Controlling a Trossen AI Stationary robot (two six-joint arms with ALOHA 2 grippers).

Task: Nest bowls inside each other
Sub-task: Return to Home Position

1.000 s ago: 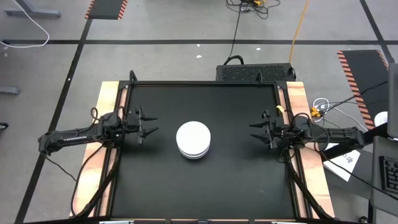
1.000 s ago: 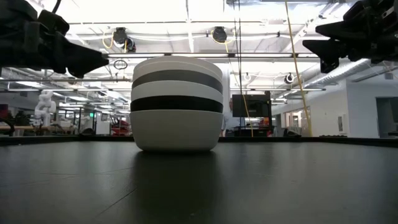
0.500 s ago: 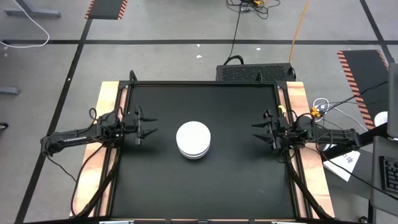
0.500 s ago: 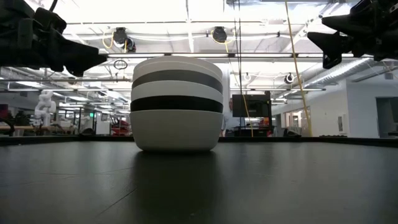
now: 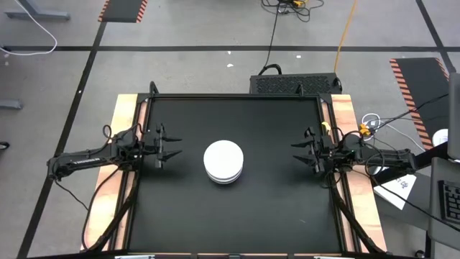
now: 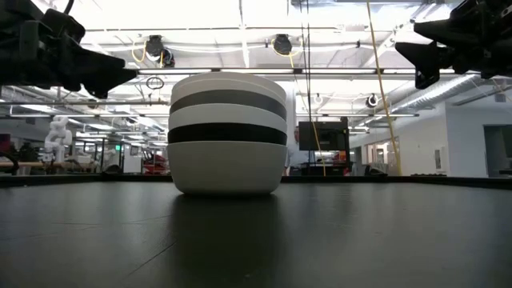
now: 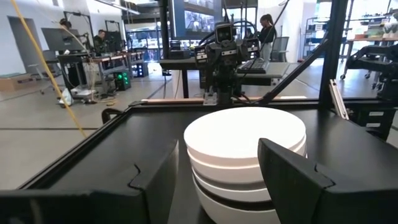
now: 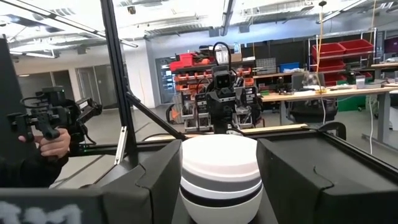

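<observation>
While bowls (image 5: 223, 161) sit nested, left tool (image 5: 175, 144) fingers apart, right tool (image 5: 294, 152) fingers apart

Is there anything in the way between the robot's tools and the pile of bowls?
No, nothing visible. Only bare black table lies between the left tool, the right tool and the stack of bowls in the middle.

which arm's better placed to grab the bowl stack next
Left, marginally: the left end effector sits nearer the bowl stack than the right end effector; both open, facing it.
</observation>
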